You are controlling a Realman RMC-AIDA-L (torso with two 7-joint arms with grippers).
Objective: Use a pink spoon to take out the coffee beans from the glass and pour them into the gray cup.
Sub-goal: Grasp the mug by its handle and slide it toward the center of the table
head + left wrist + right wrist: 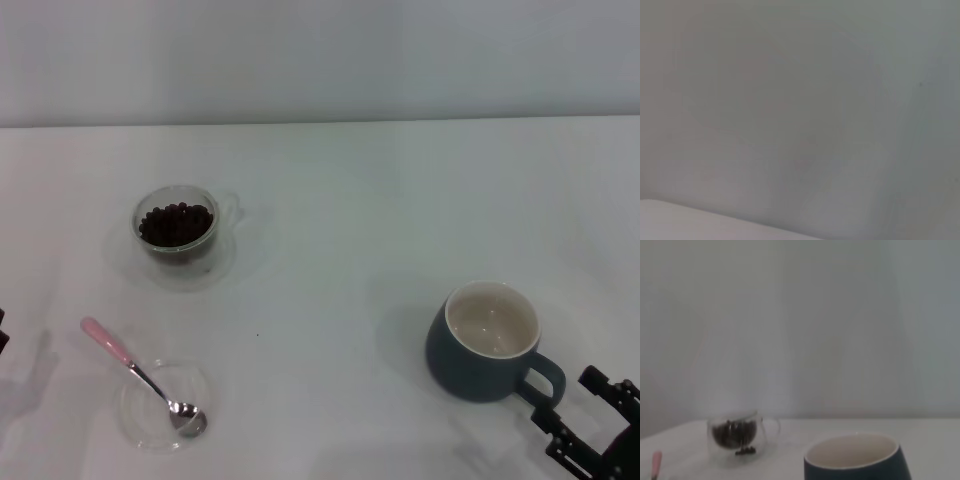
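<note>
The glass (178, 234) stands at the back left, holding a heap of dark coffee beans (176, 223). The pink spoon (140, 375) lies at the front left. Its pink handle points back-left and its silver bowl rests in a flat clear dish (140, 420). The gray cup (487, 342) stands at the front right, cream-white inside, handle toward my right gripper (575, 405), which sits just to the right of that handle at the bottom right corner. The right wrist view shows the gray cup (857, 460) close up, the glass (735, 437) with beans (734, 432) beyond, and the spoon's pink tip (656, 465). My left gripper (2, 330) is only a dark sliver at the left edge.
A white table (340, 210) carries everything and ends at a pale wall along the back. The left wrist view shows only a blank pale surface.
</note>
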